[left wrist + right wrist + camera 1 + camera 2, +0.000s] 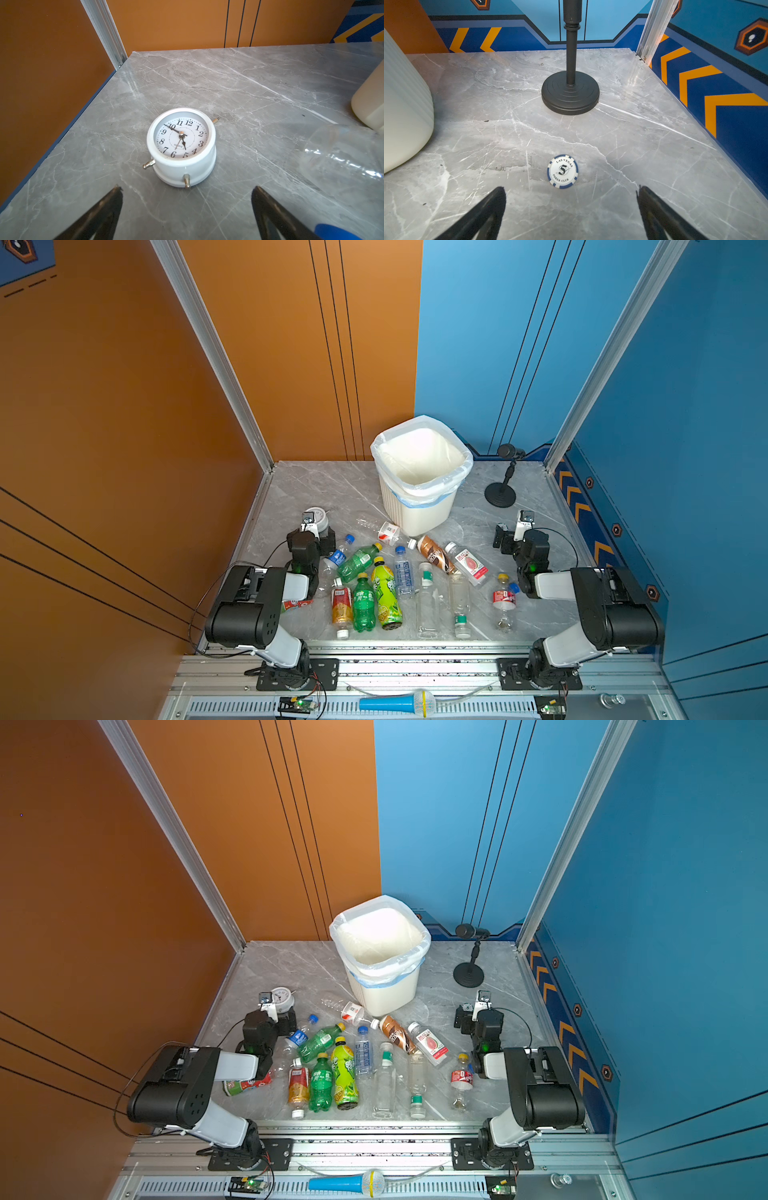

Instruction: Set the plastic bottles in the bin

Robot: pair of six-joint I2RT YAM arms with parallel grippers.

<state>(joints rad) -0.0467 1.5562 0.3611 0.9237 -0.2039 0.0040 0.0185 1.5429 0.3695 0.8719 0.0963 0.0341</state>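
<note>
left pincer point(187, 190): wide, empty, just near of alarm clock point(181, 143)
right pincer point(571, 191): wide, empty, by poker chip point(562, 171)
plastic bottles point(404, 572): scattered on table point(307, 485), between arms
bin point(424, 514): upright, far centre

Bin point(428, 514): white, ribbed, squarish, lined with a translucent white bag folded over the rim. It stands upright at the back centre of the table point(316, 489), mouth open.

Plastic bottles point(404, 572): about a dozen, lying in a loose cluster on the tabletop in front of the bin. A green bottle point(364, 605) and a yellow-green bottle point(385, 597) lie side by side. A brown bottle point(434, 555) lies near the bin. A clear red-labelled bottle point(388, 532) lies just beside the bin's base.
</note>
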